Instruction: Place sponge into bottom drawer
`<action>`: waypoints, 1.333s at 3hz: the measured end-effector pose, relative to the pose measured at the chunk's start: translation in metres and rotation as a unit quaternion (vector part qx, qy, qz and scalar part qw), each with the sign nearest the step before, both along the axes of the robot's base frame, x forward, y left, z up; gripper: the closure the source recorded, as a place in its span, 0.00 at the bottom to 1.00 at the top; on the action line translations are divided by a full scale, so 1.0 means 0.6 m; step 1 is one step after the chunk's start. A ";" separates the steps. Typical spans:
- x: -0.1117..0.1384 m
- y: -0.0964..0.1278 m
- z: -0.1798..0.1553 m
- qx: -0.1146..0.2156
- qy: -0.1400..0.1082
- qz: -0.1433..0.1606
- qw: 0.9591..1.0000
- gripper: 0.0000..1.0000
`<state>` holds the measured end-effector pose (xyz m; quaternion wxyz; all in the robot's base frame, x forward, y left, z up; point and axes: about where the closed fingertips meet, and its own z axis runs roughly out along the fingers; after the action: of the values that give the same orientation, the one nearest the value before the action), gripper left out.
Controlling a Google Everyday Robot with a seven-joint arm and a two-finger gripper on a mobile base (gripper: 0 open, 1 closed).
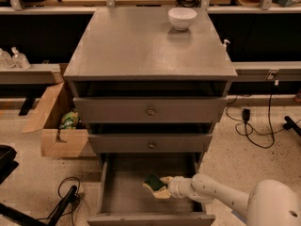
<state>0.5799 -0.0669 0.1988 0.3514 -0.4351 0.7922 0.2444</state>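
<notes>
The bottom drawer [123, 192] is pulled out at the foot of the grey cabinet, its flat grey floor showing. The sponge [153, 183], dark green over pale yellow, is inside the drawer towards its right side, low over the floor. My gripper [162, 187] reaches in from the right over the drawer's right wall and is opening around the sponge. The white arm runs off to the lower right.
Two shut drawers with round knobs [150, 111] sit above. A white bowl [182, 18] stands on the cabinet top. A cardboard box [59, 121] is left of the cabinet, cables [254, 126] to the right, and a black stand [56, 211] at lower left.
</notes>
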 end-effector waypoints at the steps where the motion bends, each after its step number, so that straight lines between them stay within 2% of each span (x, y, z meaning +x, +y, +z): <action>1: -0.002 0.004 -0.001 0.001 0.001 0.001 1.000 0.59; 3: -0.004 0.011 -0.003 0.003 0.003 0.004 1.000 0.12; 4: -0.005 0.013 -0.004 0.003 0.003 0.005 1.000 0.00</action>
<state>0.5767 -0.0589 0.1963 0.3491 -0.4368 0.7905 0.2500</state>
